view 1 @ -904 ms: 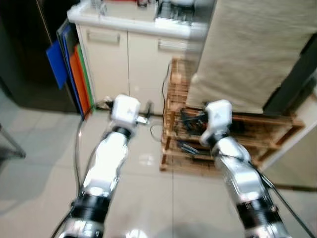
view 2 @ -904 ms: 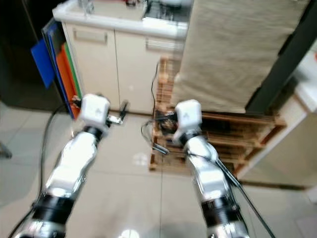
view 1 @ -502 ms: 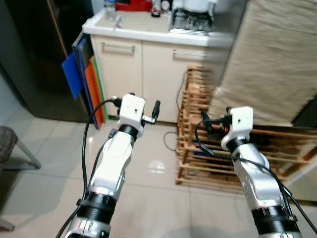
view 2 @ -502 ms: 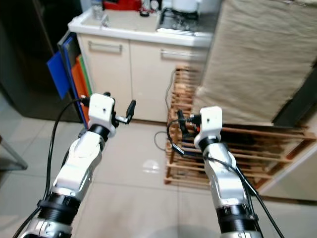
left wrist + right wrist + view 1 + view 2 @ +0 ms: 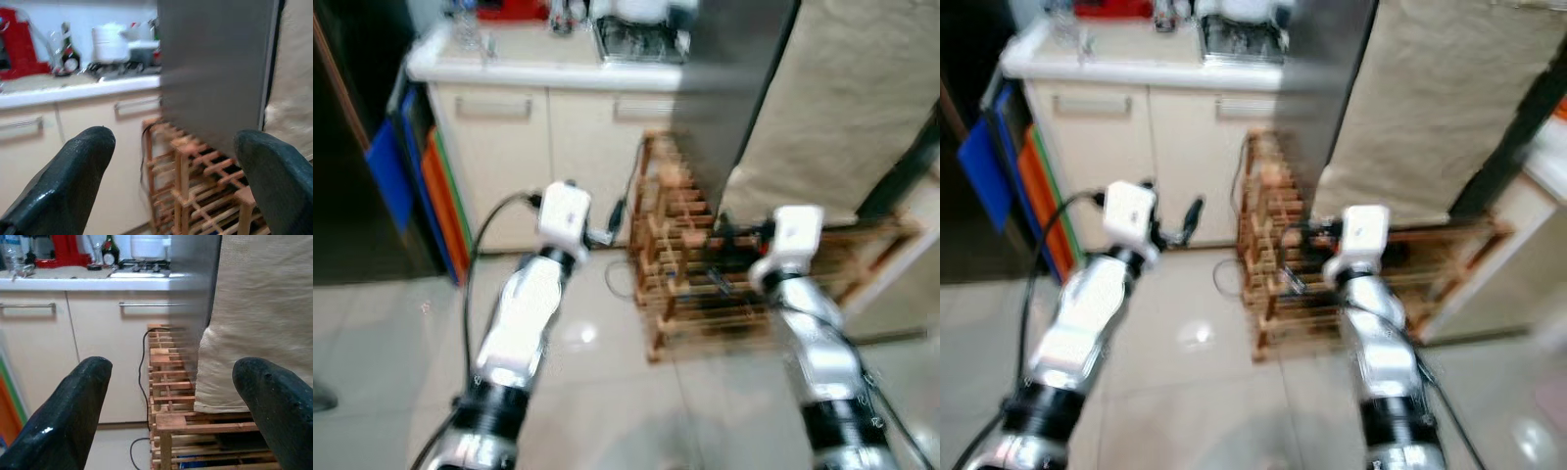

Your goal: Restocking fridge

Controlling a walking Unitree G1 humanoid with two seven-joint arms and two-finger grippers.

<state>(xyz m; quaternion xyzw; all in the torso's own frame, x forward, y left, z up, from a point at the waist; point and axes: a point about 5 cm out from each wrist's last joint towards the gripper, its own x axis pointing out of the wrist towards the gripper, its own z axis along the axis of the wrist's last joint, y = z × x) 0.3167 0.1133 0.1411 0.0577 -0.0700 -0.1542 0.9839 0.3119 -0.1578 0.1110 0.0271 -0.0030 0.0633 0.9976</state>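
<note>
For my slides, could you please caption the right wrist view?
Open right tool faces a slatted wooden rack beside cream cabinets.

A home kitchen is shown. A pale worktop (image 5: 73,283) is carried on cream cabinets with bar handles (image 5: 27,306), and a gas hob (image 5: 142,265) with a white pot (image 5: 110,41), a dark bottle (image 5: 70,55) and a red appliance (image 5: 17,44) is seen at 12 o'clock. A wooden slatted rack (image 5: 690,255) stands on the glossy tiled floor (image 5: 391,343), beside a tall grey appliance panel (image 5: 215,68), possibly a fridge.
</note>
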